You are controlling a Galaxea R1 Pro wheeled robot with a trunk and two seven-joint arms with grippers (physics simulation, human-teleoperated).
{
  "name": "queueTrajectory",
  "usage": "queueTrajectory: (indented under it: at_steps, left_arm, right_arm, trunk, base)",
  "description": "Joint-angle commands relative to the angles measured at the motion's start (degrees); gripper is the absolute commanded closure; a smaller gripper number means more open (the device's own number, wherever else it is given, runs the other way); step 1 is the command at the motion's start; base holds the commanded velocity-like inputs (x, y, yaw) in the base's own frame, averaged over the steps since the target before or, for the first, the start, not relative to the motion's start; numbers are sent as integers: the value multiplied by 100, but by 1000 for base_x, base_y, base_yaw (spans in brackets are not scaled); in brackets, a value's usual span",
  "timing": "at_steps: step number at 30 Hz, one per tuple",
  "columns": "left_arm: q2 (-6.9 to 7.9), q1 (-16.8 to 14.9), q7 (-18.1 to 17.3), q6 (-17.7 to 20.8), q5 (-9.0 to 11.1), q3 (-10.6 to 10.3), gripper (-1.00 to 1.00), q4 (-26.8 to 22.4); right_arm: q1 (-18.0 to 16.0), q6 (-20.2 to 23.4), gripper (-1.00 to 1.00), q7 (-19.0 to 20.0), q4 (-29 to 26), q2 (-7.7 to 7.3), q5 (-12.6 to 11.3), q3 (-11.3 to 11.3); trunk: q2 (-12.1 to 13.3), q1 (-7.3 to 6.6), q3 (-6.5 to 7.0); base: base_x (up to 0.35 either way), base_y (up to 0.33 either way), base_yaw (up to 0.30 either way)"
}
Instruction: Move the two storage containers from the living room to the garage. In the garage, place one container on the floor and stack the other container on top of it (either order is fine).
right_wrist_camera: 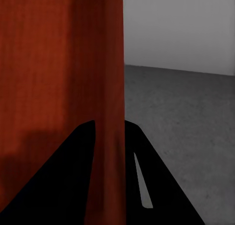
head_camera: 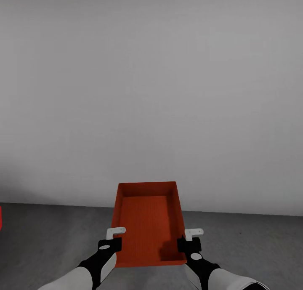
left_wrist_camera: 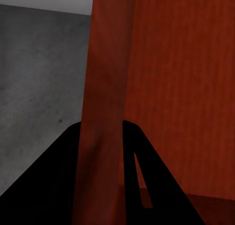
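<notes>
Head view: one orange-red rectangular open-top storage bin point(head_camera: 148, 222) with thin walls and a ribbed bottom is held level in front of the robot, above the dark grey rough concrete floor point(head_camera: 50, 235), short of the plain pale grey wall point(head_camera: 151, 92). Left gripper point(head_camera: 112, 238) sits on the bin's left long wall near the near corner, right gripper point(head_camera: 191, 238) on the right long wall near its near corner. A sliver of something red point(head_camera: 1, 217) shows at the far left edge, can't tell what.

Left wrist view: left gripper point(left_wrist_camera: 103, 151) is clenched on the bin's wall point(left_wrist_camera: 105, 87), black fingers point(left_wrist_camera: 58, 186) either side of it, concrete beyond.

Right wrist view: right gripper point(right_wrist_camera: 108, 151) likewise pinches the bin's wall point(right_wrist_camera: 110, 63), one dark finger point(right_wrist_camera: 63, 181) inside the bin and one outside, floor and grey wall behind.
</notes>
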Motion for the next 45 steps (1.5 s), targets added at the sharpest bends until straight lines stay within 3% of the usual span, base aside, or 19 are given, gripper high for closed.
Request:
queueTrajectory:
  at_steps: [1, 20, 45]
  left_arm:
    - [397, -10, 33, -191, 239, 235, 100, -24]
    - [399, -10, 27, -193, 237, 233, 100, -24]
    - [399, -10, 33, -193, 237, 234, 100, -24]
  right_arm:
    - [-2, -37, 100, 7, 26, 2, -120, -342]
    - [-2, -42, 100, 7, 26, 6, -119, -342]
    - [-2, -42, 100, 7, 26, 8, -119, -342]
  trunk:
    - [-6, 3, -8]
    - [-6, 3, -8]
    - [-6, 3, -8]
  base:
    - [226, 0, 0]
    - [294, 0, 0]
    - [15, 0, -67]
